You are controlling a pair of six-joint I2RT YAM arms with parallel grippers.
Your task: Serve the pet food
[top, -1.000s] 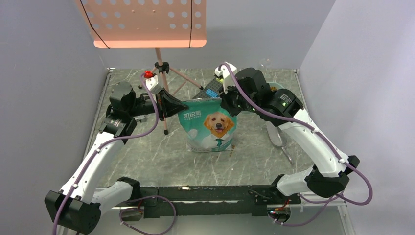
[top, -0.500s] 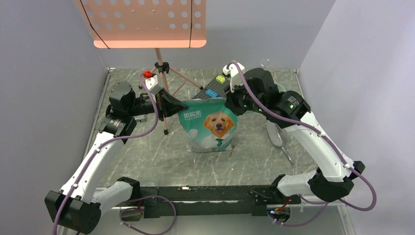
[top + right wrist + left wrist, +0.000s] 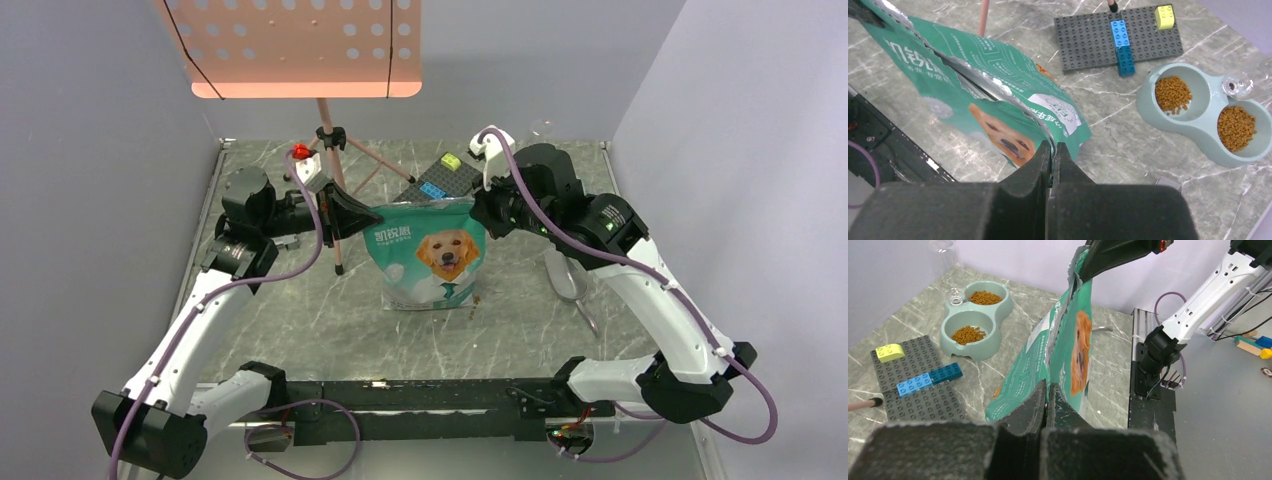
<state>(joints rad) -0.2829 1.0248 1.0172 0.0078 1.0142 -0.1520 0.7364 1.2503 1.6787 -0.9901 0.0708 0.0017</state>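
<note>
The teal-green bag (image 3: 430,258) with the golden dog stands upright mid-table. My left gripper (image 3: 368,214) is shut on its top left corner, seen close in the left wrist view (image 3: 1048,385). My right gripper (image 3: 477,208) is shut on its top right corner, seen close in the right wrist view (image 3: 1052,144). The bag's mouth (image 3: 978,77) is slit open and shows silver lining. The pet food (image 3: 1173,93) lies as brown kibble in both cups of the pale double bowl (image 3: 1198,125), also in the left wrist view (image 3: 969,334). A few pellets lie by the bag's foot (image 3: 477,298).
A grey brick baseplate (image 3: 445,180) with blue and yellow bricks lies behind the bag. A pink perforated stand (image 3: 300,45) on a tripod stands at the back left. A clear glass piece (image 3: 1235,86) sits on the bowl. The bowl (image 3: 562,275) lies under my right arm.
My right arm has shifted to the right, drawing the bag's top right corner with it and stretching the top edge. My left arm and the bag's base have not moved.
</note>
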